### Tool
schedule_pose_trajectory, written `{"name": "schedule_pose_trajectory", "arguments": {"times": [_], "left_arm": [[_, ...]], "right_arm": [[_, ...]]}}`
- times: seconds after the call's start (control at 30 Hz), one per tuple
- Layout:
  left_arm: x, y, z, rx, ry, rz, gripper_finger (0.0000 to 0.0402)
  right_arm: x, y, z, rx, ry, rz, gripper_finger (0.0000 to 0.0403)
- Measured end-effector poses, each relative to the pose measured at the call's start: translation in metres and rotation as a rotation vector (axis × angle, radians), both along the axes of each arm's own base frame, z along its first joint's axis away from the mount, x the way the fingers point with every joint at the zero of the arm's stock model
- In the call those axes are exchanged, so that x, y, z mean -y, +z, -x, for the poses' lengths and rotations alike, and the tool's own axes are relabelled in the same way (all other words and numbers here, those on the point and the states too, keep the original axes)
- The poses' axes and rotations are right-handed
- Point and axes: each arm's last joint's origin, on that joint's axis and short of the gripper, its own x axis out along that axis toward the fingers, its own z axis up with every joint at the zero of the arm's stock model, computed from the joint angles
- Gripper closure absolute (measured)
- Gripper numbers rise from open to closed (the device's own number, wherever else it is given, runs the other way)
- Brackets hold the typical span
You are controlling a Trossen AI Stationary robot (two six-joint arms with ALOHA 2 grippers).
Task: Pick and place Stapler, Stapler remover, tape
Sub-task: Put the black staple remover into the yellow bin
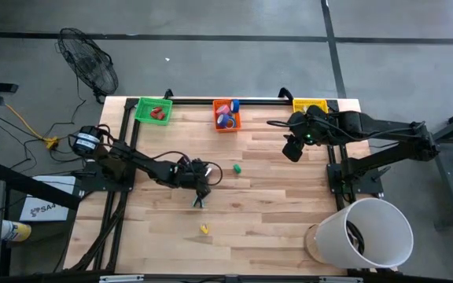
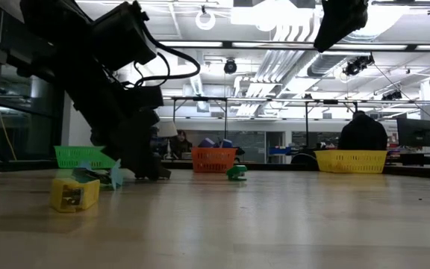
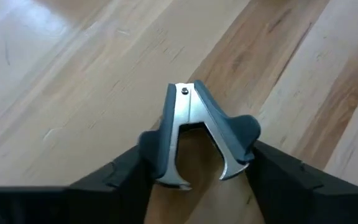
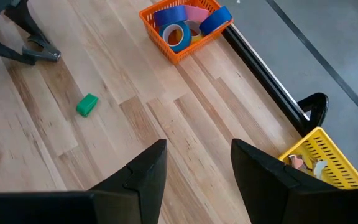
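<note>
1. The left arm reaches low across the pale wooden surface (image 1: 274, 220) from its left edge, its wrist bent down so that the left gripper (image 1: 200, 195) sits at the boards near the middle.
2. Its jaws stand partly closed around a grey-handled, silver metal staple remover (image 3: 197, 134); the dark fingers (image 3: 126, 180) press against both grey wings, and the claws point back between them.
3. The right arm stretches in from the right edge, raised above the surface near the yellow mesh bin (image 1: 310, 105). The right gripper (image 4: 197, 165) hangs with its jaws apart, holding nothing.
4. The ring-shaped tape rolls (image 4: 182, 22), blue, pink and yellow, lie in the orange mesh bin (image 1: 226, 116) at the far edge.
5. A small green block (image 1: 237, 167) lies just beside the left gripper; a small yellow block (image 1: 204, 229) lies nearer the front.
6. The green mesh bin (image 1: 153, 109) holds a reddish thing too small to make out.
7. In the low view much of the staple remover shows just behind the yellow block.
</note>
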Motion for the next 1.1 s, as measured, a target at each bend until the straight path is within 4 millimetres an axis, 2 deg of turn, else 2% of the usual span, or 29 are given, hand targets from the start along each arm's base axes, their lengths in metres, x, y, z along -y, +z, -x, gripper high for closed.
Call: {"name": "schedule_pose_trajectory", "arguments": {"times": [0.2,0.37,0.6,0.77,0.9,1.1], "left_arm": [[0.0,0.0,0.0,0.0,-0.003,0.004,0.0249],[0.0,0.0,0.0,-0.003,-0.006,0.001,0.029],[0.0,0.0,0.0,-0.018,-0.04,-0.023,0.0301],[0.001,0.006,-0.001,-0.011,-0.139,-0.053,0.0301],[-0.001,0.023,0.001,0.016,-0.205,-0.093,0.0301],[-0.013,0.069,-0.002,0.129,-0.32,-0.196,0.0301]], "right_arm": [[0.0,0.0,0.0,0.0,0.0,0.0,0.0233],[0.0,0.0,0.0,0.0,0.0,0.0,0.0233],[0.0,0.0,0.0,0.0,0.0,0.0,0.0233],[0.0,0.002,-0.003,0.017,0.038,0.008,0.0233],[-0.002,0.006,-0.011,0.082,0.148,0.003,0.0233],[-0.004,0.014,-0.028,0.206,0.318,0.018,0.0234]]}}
